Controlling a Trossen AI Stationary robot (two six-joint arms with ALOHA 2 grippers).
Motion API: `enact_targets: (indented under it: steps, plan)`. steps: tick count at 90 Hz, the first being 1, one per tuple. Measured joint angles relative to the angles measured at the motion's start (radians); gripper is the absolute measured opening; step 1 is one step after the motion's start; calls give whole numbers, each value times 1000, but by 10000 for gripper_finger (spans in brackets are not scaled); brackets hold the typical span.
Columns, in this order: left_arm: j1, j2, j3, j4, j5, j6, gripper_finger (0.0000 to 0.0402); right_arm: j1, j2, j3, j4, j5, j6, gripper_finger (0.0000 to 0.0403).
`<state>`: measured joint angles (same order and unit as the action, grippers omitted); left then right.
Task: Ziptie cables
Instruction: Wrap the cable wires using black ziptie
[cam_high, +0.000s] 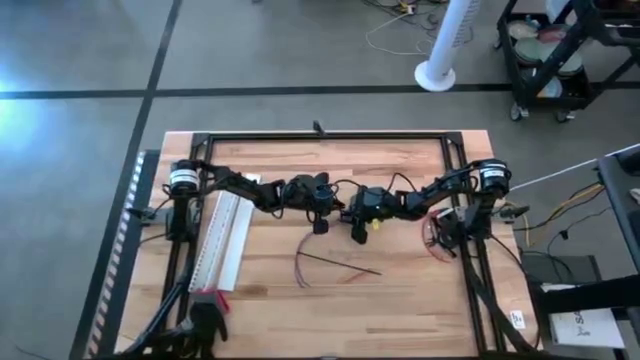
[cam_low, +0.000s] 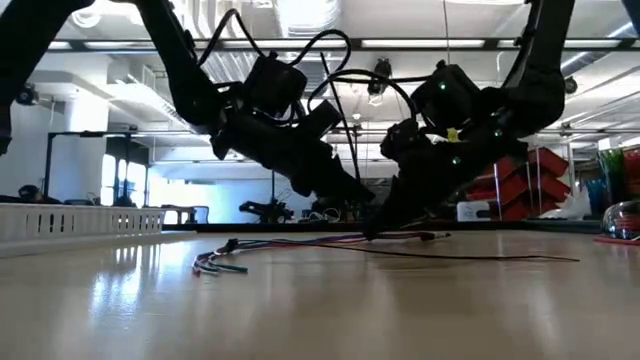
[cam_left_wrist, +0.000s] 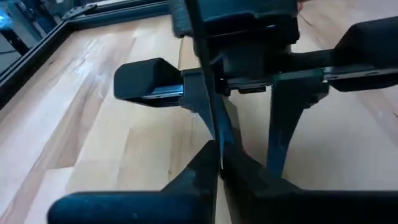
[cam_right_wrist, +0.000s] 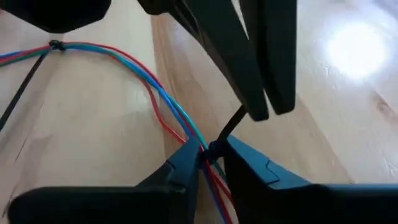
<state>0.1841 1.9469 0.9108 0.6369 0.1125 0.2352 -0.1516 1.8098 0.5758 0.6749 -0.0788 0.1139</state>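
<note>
The cables (cam_right_wrist: 155, 93), a thin bundle of red, blue and green wires, lie on the wooden table (cam_high: 400, 290) near its middle; the low view shows the cables (cam_low: 290, 243) stretched along the tabletop. A black ziptie (cam_right_wrist: 56, 45) binds them farther along, its tail trailing off. My right gripper (cam_right_wrist: 211, 152) is shut on the bundle at a second black ziptie. My left gripper (cam_left_wrist: 219, 165) is shut on that ziptie's thin tail just above it. Both grippers meet low over the table, the left gripper (cam_low: 350, 195) and the right gripper (cam_low: 385, 220). My left gripper pinches the black ziptie's tail (cam_left_wrist: 212, 121) between its two fingertips (cam_right_wrist: 261, 81). The fingers slant down from the table's left side. The tail runs straight from them down to the bundle. My right gripper pinches the cable bundle (cam_right_wrist: 202, 146) between its two fingertips, right at the ziptie's head. Its fingers slant down from the table's right side and lie across the wires. The wires trail away over the table beyond the fingers.
A long white flat strip (cam_high: 225, 240) lies along the table's left side. A small tangle of reddish wire (cam_high: 437, 235) sits by the right arm's base. Black frame rails (cam_high: 320, 137) edge the table. Bare wood lies toward the near edge.
</note>
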Motion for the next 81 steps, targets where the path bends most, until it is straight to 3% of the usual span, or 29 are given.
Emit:
enact_targets:
  steps: [37, 81]
  plan:
    - [0, -65, -4, -45, 0, 66, 0, -5, 8, 6, -5, 2, 6, 6]
    - [3, -164, -6, -147, -4, 72, 0, -15, 10, 8, -53, 4, -33, 0]
